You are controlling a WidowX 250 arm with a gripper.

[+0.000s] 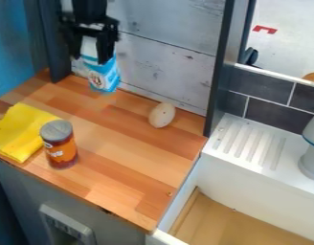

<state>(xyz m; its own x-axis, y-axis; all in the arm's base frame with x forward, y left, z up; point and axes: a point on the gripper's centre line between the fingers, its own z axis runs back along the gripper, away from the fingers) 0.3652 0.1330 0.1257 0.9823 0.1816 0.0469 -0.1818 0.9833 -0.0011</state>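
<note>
Claw: gripper at upper left of view, closed around the white upper part of a carton; grasping it, one finger on either side.
Carton: blue-and-white carton, directly below and between the fingers, slightly tilted, lower end over the rear of the counter. Contact with the wood: cannot tell.
Egg: pale, speckled egg-shaped object, on the counter, right of the carton and nearer the camera, apart from it.
Can: orange-red can, upright near the front edge, well apart from the claw.
Cloth: yellow cloth, left of the can, reaching the front edge.
Rear limits: pale plank wall just behind the carton; dark post left of the claw, dark post beyond the egg.
Right limit: white sink.
Room: bare wood between can, egg and right edge.
</note>
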